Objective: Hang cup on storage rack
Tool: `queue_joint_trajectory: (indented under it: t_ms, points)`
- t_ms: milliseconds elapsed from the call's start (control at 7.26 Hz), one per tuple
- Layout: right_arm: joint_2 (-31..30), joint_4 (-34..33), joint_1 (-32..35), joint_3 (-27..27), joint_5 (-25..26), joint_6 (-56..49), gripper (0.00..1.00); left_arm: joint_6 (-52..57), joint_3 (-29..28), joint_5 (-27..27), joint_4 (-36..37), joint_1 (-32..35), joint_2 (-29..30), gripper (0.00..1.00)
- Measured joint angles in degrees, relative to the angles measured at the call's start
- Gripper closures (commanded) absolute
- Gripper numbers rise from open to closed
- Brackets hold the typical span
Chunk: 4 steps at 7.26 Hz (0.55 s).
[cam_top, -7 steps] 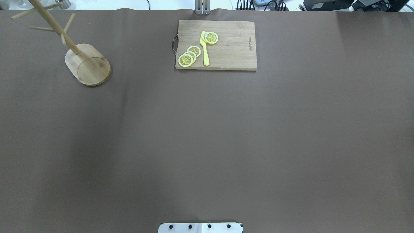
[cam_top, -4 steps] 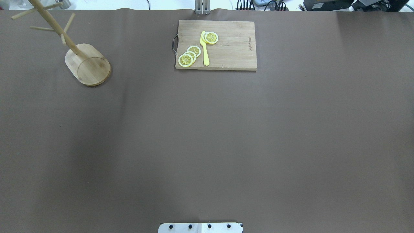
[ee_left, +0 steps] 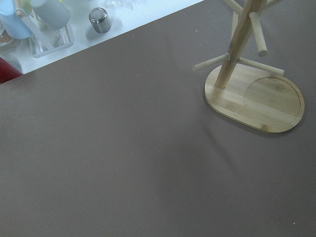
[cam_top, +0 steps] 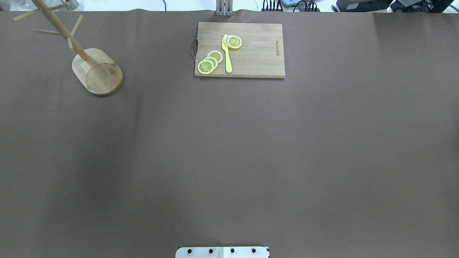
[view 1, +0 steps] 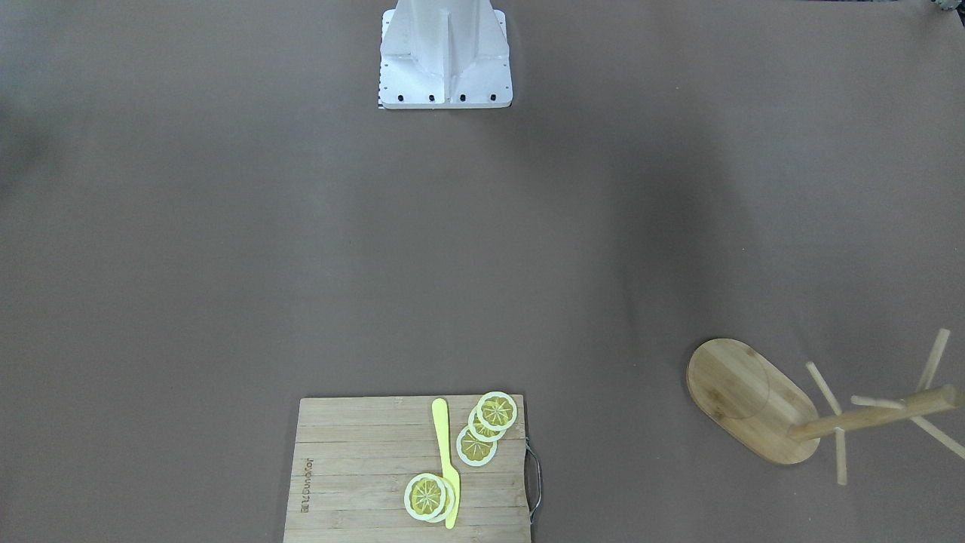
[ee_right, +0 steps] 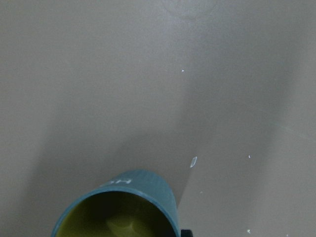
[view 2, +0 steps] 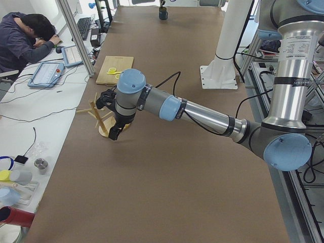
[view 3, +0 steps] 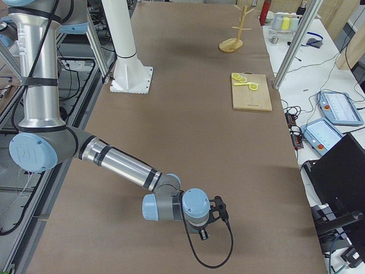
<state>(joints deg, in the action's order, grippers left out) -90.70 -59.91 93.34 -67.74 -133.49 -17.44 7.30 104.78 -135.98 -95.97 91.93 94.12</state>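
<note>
Brown tabletop (cam_top: 229, 161), cup (ee_right: 148, 190) lettering unreadable, left end effector (view 2: 114, 133), right end effector (view 3: 203, 234), cannot tell either's spread

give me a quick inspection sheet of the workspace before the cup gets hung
surface: brown table cover, a few white specks near the cup, no spills seen
job's things: cup at the right arm's end, mouth up; storage rack upright at the opposite end, pegs bare
clutter: cutting board with lemon slices and a yellow knife
grippers: left gripper beside the rack, right gripper low over the table; open or shut cannot be told
cables: black cable loops below the right wrist
surroundings: person slumped at a side desk; bottles beyond the table edge
</note>
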Motion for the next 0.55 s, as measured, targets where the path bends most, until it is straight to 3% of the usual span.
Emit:
queue_joint_trajectory:
  t_ms: [551]
  points:
    - [-0.3,-0.5,0.0,-7.0,1.0,18.4,1.00,-0.2,-0.2,-0.1,-0.8,0.0,-0.1,0.01]
